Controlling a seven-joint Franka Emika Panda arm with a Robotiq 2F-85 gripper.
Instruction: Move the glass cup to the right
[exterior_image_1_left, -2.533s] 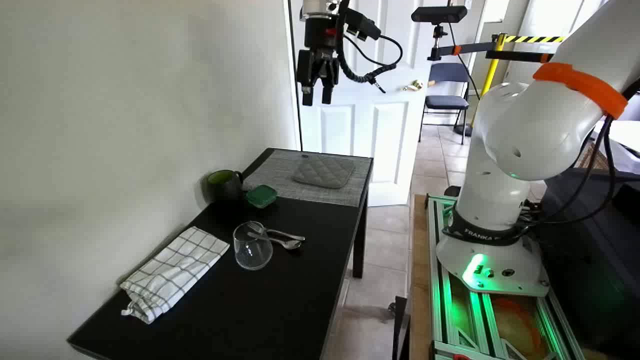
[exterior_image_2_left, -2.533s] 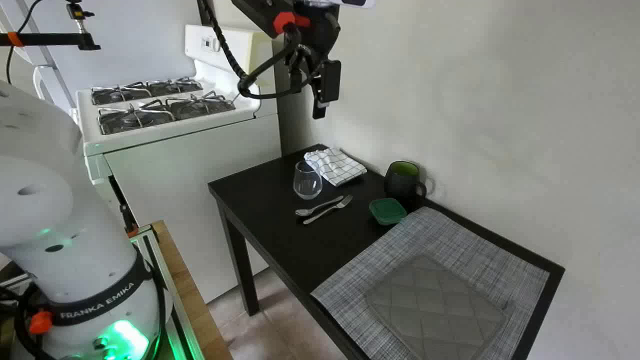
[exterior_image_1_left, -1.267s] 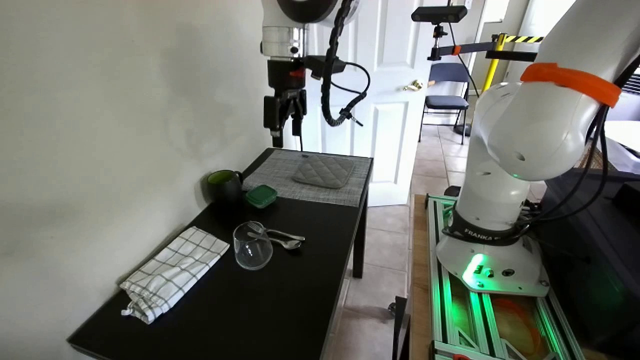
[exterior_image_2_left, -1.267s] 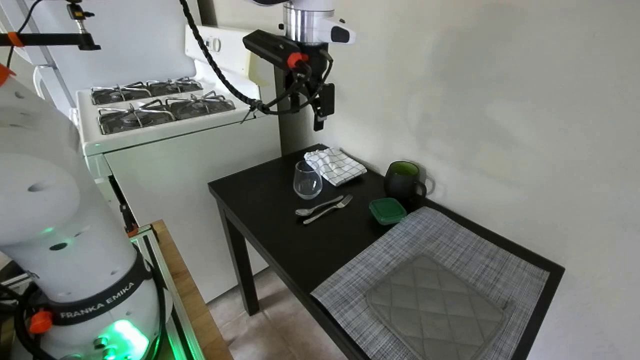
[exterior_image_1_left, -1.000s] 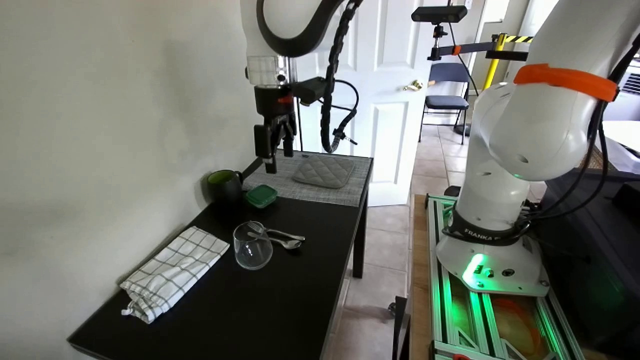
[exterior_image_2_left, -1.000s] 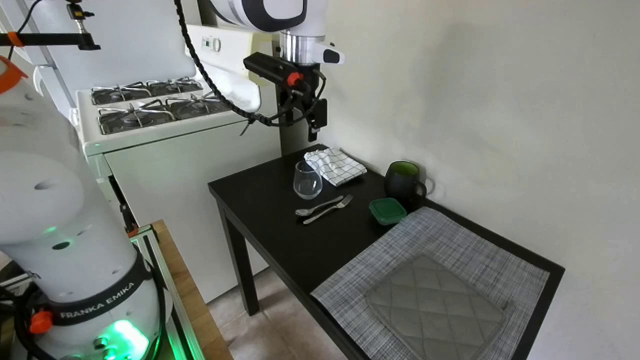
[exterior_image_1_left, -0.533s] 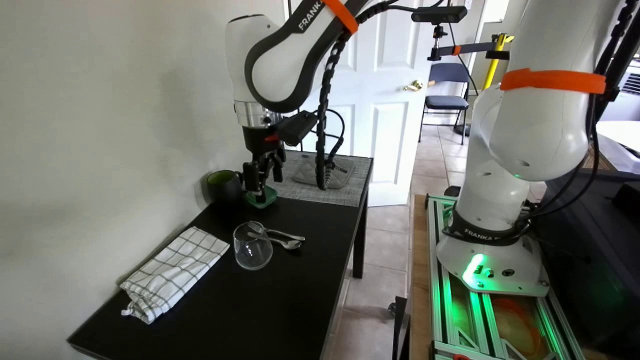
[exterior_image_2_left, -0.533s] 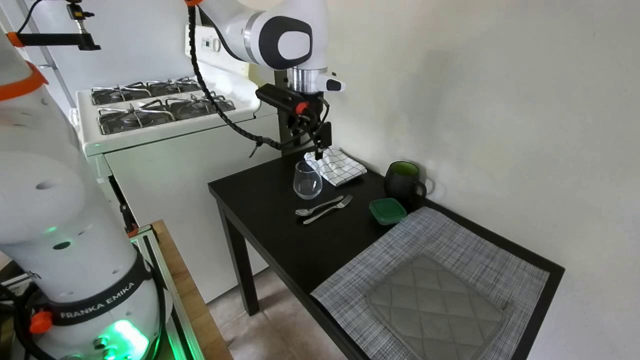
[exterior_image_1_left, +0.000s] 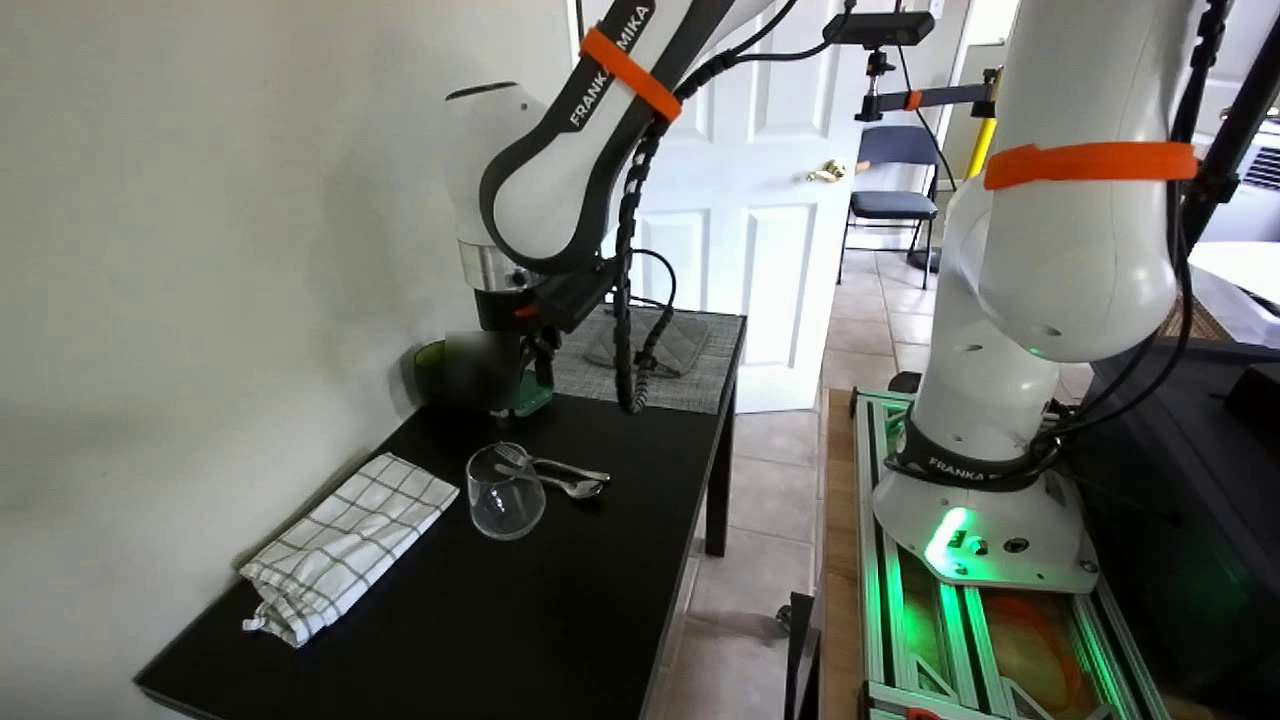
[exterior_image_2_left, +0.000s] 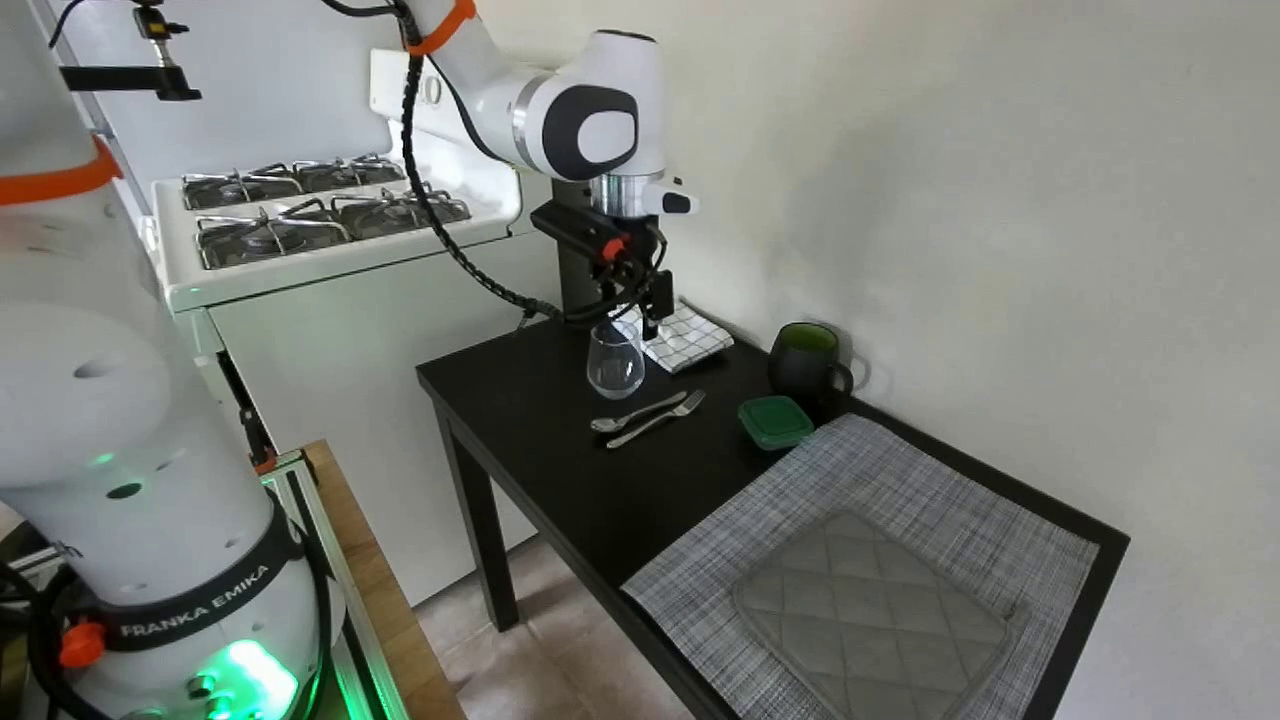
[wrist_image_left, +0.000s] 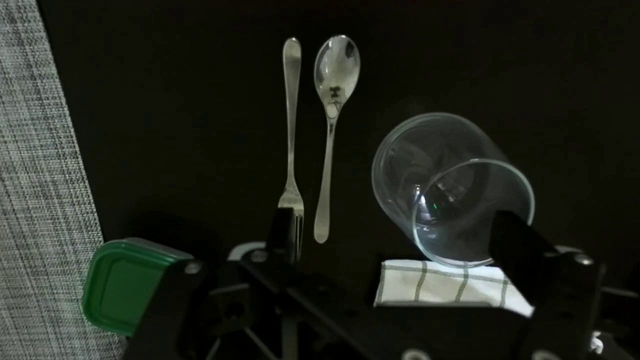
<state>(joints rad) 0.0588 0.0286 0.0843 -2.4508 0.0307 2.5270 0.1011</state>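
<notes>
The glass cup (exterior_image_1_left: 506, 495) is a clear tumbler standing upright on the black table. It also shows in an exterior view (exterior_image_2_left: 615, 368) beside the striped cloth, and in the wrist view (wrist_image_left: 425, 165) right of the middle. My gripper (wrist_image_left: 395, 215) is open and empty, pointing down. In the wrist view its right finger overlaps the cup's rim and its left finger overlaps the fork's tines. In the exterior views the gripper (exterior_image_2_left: 652, 325) hangs above the table, apart from the cup. One finger is blurred in an exterior view (exterior_image_1_left: 518, 382).
A fork (wrist_image_left: 291, 115) and spoon (wrist_image_left: 330, 125) lie beside the cup. The striped cloth (exterior_image_1_left: 350, 545) lies near the wall. A green-lidded container (exterior_image_2_left: 775, 422), dark mug (exterior_image_2_left: 803, 362) and grey placemat (exterior_image_2_left: 690, 590) with a quilted pad (exterior_image_2_left: 870, 610) are also on the table.
My gripper has come down from high above the table, staying open; in an exterior view it also moved left, toward the wall. The cup and other table things have not moved.
</notes>
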